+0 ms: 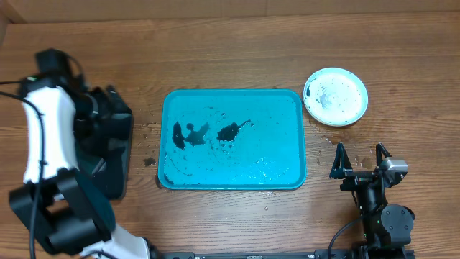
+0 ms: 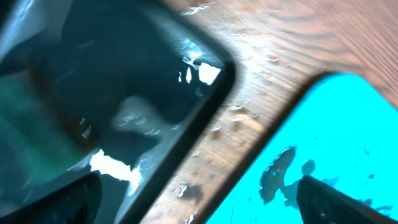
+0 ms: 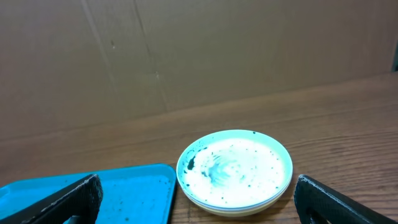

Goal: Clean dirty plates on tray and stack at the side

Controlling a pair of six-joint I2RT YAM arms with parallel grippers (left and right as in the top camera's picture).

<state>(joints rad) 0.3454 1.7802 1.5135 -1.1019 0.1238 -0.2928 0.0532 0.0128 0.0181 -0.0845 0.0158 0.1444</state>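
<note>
The plates [image 1: 336,96] sit in one stack on the table right of the tray, the top one light teal-rimmed with black specks; in the right wrist view the stack [image 3: 235,171] shows layered rims. The turquoise tray [image 1: 287,108] lies mid-table, wet, with black smears and no plates on it. It also shows in the left wrist view [image 2: 348,137] and the right wrist view [image 3: 124,186]. My right gripper [image 1: 361,160] is open and empty, near the front of the stack [image 3: 196,214]. My left gripper [image 2: 199,214] is open and empty, above the strip of table between the black tray and the turquoise tray.
A smaller black tray [image 1: 115,144] lies at the left under my left arm; its wet surface fills the left part of the left wrist view [image 2: 124,81]. Water drops and a dark spot [image 1: 149,162] lie on the wood between the two trays. A cardboard wall [image 3: 186,56] stands behind the table.
</note>
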